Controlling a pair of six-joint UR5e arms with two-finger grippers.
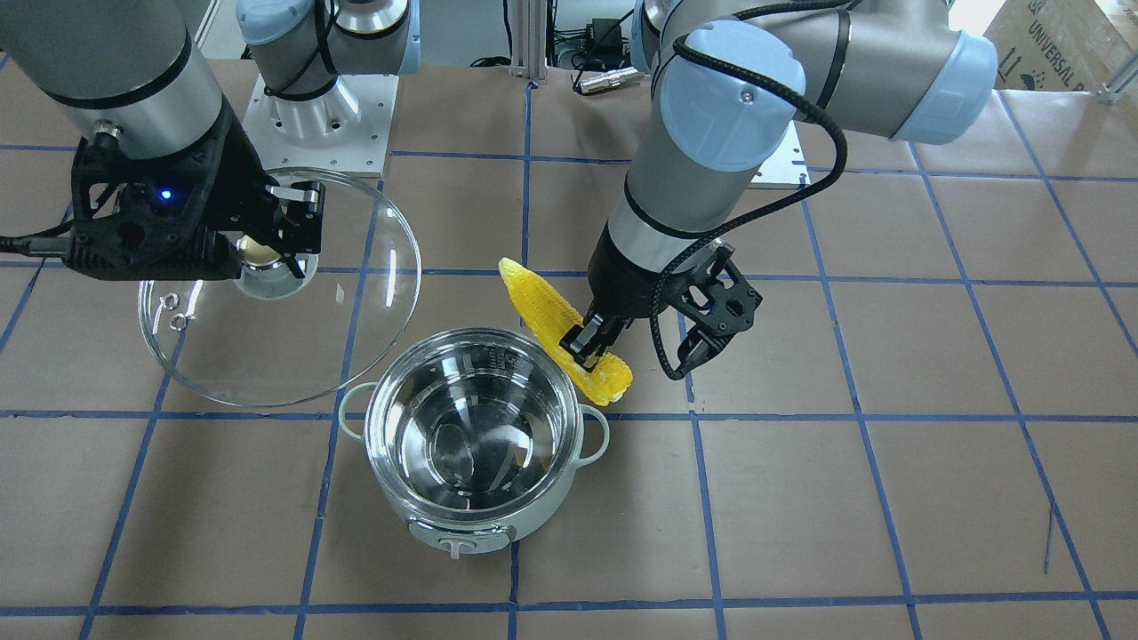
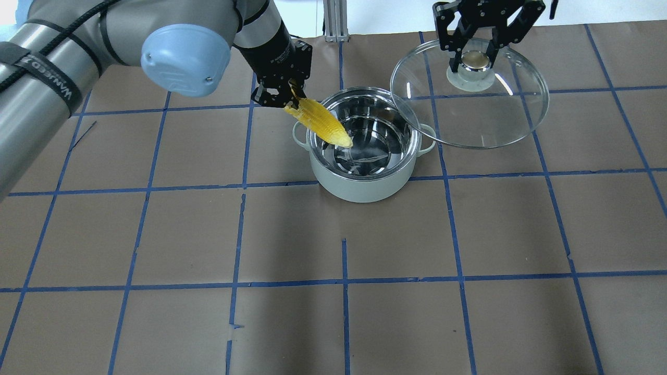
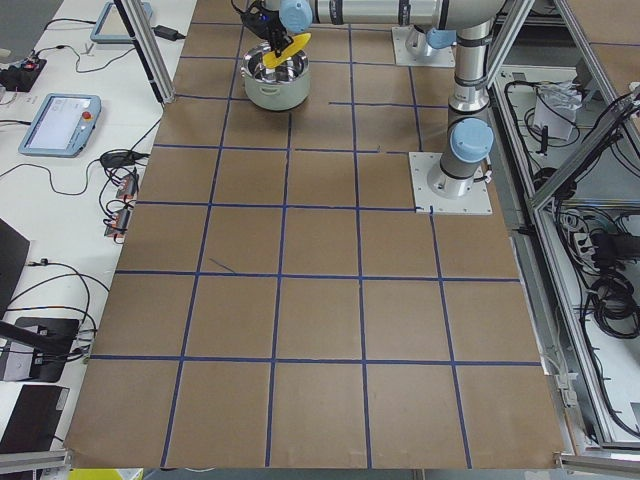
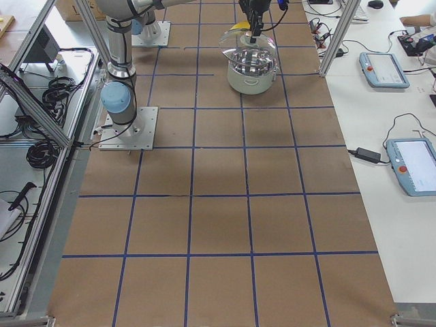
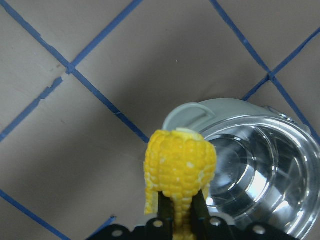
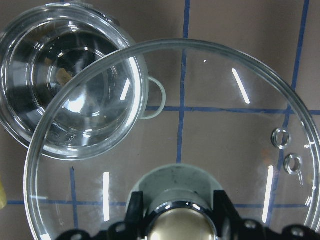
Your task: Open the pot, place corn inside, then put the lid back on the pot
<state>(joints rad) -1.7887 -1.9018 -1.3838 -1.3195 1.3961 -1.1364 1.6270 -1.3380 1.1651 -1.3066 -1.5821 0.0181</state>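
Observation:
The pale mint-white pot (image 2: 365, 187) stands open on the table and its shiny steel interior is empty; it also shows in the front view (image 1: 458, 536). My left gripper (image 2: 289, 99) is shut on the yellow corn (image 2: 323, 122) near its thick end. It holds the corn in the air at the pot's left side, with the pointed tip over the rim in the overhead view. The corn also shows in the front view (image 1: 542, 311) and the left wrist view (image 5: 180, 162). My right gripper (image 2: 473, 61) is shut on the knob of the glass lid (image 2: 484, 117) and holds it raised to the pot's right.
The table is covered in brown paper with a blue tape grid. The two arm base plates (image 1: 320, 116) sit at the robot's side. Side benches hold tablets (image 4: 383, 68) and cables.

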